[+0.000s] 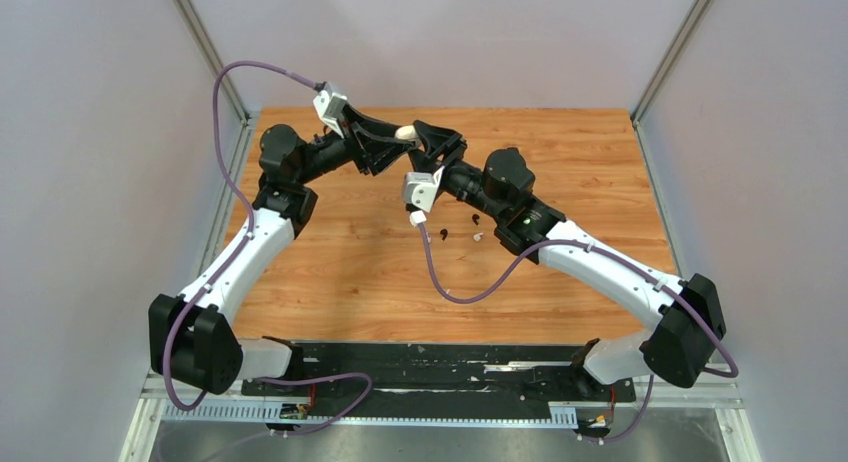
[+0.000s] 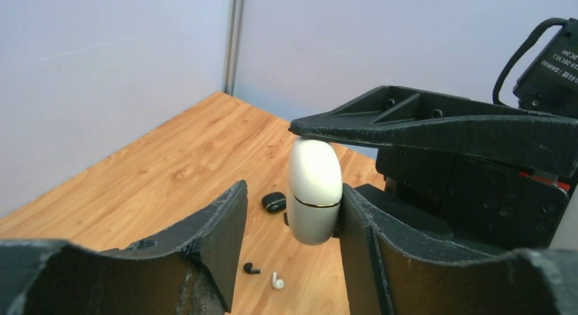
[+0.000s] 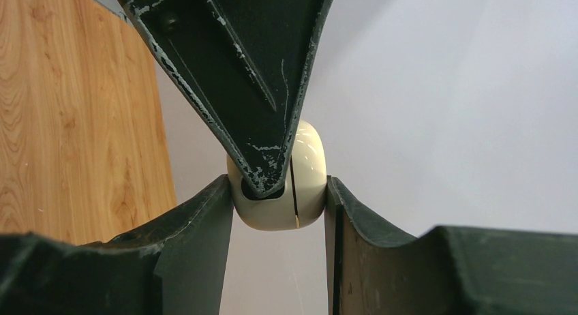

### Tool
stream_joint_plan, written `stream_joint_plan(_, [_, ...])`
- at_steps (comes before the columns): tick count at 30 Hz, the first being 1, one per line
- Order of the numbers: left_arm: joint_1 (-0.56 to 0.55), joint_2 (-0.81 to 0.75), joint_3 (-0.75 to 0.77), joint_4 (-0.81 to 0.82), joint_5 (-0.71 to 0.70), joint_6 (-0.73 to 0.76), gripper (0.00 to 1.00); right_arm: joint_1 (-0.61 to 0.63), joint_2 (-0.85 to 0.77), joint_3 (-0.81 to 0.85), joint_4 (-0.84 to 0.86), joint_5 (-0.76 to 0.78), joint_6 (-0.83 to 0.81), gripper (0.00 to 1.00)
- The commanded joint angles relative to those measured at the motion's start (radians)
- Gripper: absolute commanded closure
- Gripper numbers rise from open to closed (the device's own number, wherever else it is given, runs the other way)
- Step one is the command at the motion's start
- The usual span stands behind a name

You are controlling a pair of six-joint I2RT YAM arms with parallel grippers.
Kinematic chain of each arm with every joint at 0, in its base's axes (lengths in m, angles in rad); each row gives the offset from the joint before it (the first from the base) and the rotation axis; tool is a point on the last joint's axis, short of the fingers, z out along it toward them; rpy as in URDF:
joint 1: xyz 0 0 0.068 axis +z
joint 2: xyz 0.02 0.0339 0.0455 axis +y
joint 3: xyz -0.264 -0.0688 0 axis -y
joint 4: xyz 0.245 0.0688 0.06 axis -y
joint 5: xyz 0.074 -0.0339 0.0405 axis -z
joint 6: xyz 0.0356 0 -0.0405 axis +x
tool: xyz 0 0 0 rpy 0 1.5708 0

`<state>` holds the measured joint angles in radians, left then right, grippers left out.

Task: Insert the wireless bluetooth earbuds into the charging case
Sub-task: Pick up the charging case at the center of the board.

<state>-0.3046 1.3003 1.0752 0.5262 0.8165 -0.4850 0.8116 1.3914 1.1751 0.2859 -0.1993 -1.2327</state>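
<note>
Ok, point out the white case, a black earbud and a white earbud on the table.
white case (image 2: 313, 192), left wrist view, middle of its shell.
black earbud (image 2: 251, 268), left wrist view, its body.
white earbud (image 2: 277, 282), left wrist view, its body.

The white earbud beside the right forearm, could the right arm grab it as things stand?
Probably not yet. The right claw is closed on the white charging case, held in the air, so it has no free grip. The white earbud itself lies uncovered on the table.
</note>
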Motion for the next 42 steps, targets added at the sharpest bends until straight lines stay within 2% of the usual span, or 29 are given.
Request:
stream_joint_plan(1, [-0.015,0.002,-0.002,0.072,-0.063,-0.001,0.41,0.01,0.002,0.027,0.013,0.021,-0.001,1.0])
stream_joint_plan(9, [-0.024,0.004,-0.009,0.067,-0.055,0.009,0.45,0.011,0.016,0.04,0.04,0.051,0.004,1.0])
stream_joint_plan(16, [-0.025,0.017,-0.011,0.076,-0.044,0.0,0.41,0.011,0.044,0.073,0.079,0.098,0.047,1.0])
stream_joint_plan(20, [-0.025,0.028,-0.013,0.093,-0.038,-0.017,0.43,0.01,0.044,0.072,0.089,0.104,0.04,1.0])
stream_joint_plan(37, [-0.025,0.049,-0.005,0.159,-0.053,-0.051,0.61,0.006,0.041,0.069,0.062,0.1,0.041,1.0])
stream_joint_plan(38, [-0.025,0.051,-0.003,0.165,-0.053,-0.057,0.65,0.006,0.039,0.071,0.048,0.095,0.044,0.97])
stream_joint_plan(41, [-0.025,0.061,0.006,0.18,-0.049,-0.06,0.79,0.006,0.038,0.091,-0.025,0.085,0.081,0.64])
stream_joint_plan(42, [-0.025,0.063,0.008,0.182,-0.045,-0.06,0.9,0.006,0.042,0.109,-0.065,0.089,0.101,0.54])
